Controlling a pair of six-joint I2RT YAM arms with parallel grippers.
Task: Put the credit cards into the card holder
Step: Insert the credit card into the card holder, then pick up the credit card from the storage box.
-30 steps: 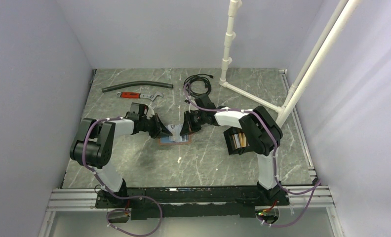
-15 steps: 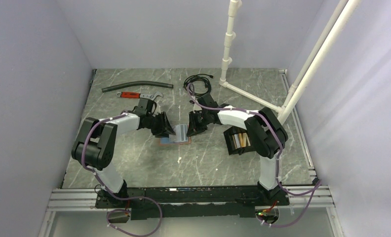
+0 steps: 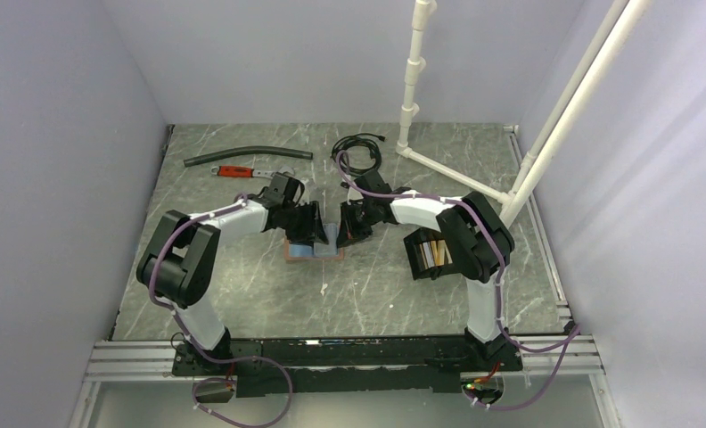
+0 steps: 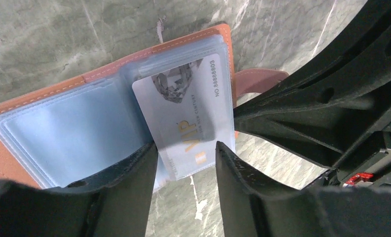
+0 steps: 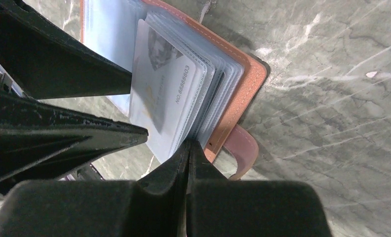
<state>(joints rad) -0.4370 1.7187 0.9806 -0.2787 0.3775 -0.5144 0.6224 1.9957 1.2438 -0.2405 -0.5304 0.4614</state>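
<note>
Credit cards (image 3: 432, 253) stand in a black tray (image 3: 413, 264) by my right arm. Left of the tray on the desk (image 3: 242, 294), a white VIP card (image 4: 183, 108) sits partly in a sleeve of the open tan card holder (image 4: 50, 94). My left hand (image 4: 183, 148) straddles its end, fingers spread, grip unclear; my right hand (image 5: 188, 145) is pressed together at the sleeve edges.

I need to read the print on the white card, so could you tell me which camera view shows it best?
Left wrist: the white card faces the lens, with VIP and its number legible. Right wrist sees it aslant, partly hidden. Top external shows only a small pale patch.
</note>
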